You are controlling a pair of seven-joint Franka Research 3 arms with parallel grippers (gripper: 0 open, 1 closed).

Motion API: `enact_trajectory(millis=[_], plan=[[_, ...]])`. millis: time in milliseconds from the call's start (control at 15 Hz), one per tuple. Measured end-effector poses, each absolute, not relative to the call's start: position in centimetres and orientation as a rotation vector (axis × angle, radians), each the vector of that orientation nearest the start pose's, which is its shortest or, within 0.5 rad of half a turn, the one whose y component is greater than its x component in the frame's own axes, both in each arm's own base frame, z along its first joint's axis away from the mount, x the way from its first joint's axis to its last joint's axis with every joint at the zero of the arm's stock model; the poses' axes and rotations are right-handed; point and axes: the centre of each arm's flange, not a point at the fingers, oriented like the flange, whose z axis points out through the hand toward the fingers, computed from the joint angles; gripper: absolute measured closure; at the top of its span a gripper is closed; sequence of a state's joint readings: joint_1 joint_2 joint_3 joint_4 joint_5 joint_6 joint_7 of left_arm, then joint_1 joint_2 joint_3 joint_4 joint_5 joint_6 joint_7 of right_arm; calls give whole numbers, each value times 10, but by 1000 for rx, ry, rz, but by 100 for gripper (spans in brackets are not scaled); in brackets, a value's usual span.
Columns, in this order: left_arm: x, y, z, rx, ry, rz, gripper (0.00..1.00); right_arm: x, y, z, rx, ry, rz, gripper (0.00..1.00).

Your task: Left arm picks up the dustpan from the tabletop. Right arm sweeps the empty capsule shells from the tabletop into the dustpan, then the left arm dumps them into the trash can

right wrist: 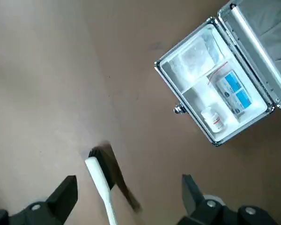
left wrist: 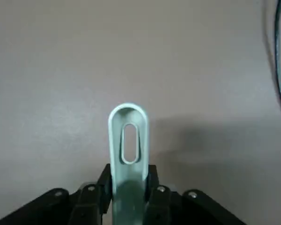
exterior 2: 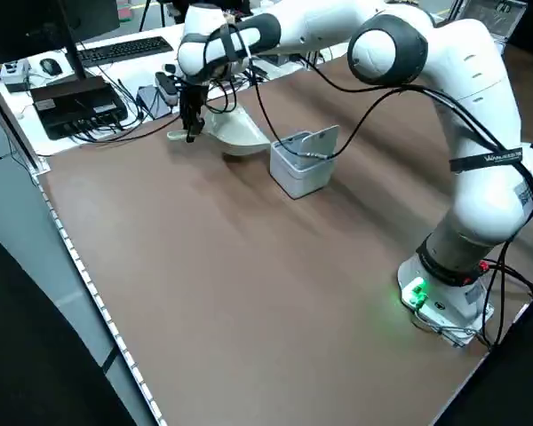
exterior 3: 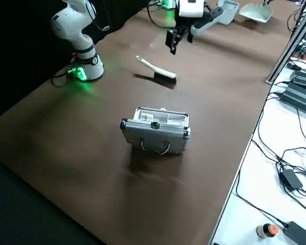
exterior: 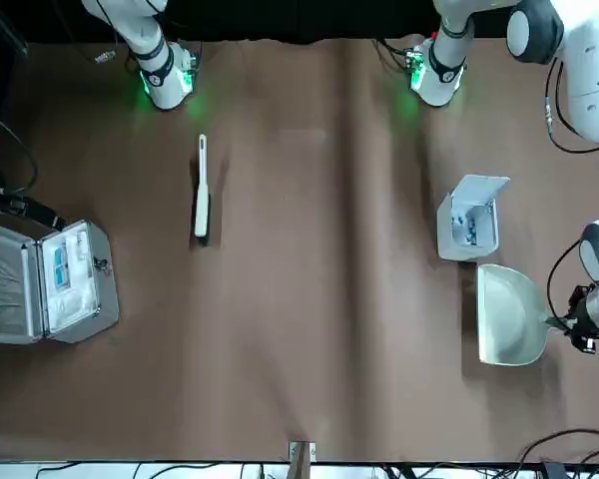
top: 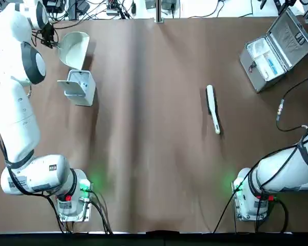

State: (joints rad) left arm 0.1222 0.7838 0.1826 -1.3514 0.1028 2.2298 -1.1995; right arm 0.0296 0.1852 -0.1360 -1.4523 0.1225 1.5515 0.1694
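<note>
Across the whole workspace spreads the matte brown tabletop (top: pixel 159 154), with a robot arm mounted at either side. The left arm (top: pixel 13 113) reaches out towards the far left part of the table; the right arm (top: pixel 285 166) has its gripper raised over the right half. Next in size comes the silver hinged case (top: pixel 264 64), open at the far right, holding a small white bottle (right wrist: pixel 211 119) and a blue-and-white packet (right wrist: pixel 234 93).

On the left stands the flip-lid trash can (top: pixel 84 97), upright, its lid open. Just beyond it is the pale dustpan (top: pixel 73 48), held up by its handle; whether pan and bin touch I cannot tell. The left gripper (left wrist: pixel 129 183) is closed firmly on that slotted handle, one finger to each side. The scoop shows no shells in it. The slim white brush (top: pixel 213 109) with dark bristles lies on the table, right of the middle. The right gripper (right wrist: pixel 130 182) is spread wide with nothing in its grasp.

Smallest are the blue-and-white capsule shells (exterior: pixel 470 230), and the only ones I can make out are inside the bin. So picking up the pan, sweeping and dumping all look done, and the job seems all but finished; what remains, I judge, is optional tidying: setting the dustpan down and letting go.
</note>
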Motion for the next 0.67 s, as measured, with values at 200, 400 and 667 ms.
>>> enact_trajectory(millis=[200, 400, 667], plan=[[722, 197, 251, -2294, -1903, -273, 67, 611, -49, 560, -3016, 436, 145, 2], [724, 198, 242, -2269, -1944, -299, 67, 613, -49, 556, -3018, 436, 147, 2], [728, 198, 239, -2245, -1994, -358, 67, 616, -49, 555, -3025, 436, 127, 2]])
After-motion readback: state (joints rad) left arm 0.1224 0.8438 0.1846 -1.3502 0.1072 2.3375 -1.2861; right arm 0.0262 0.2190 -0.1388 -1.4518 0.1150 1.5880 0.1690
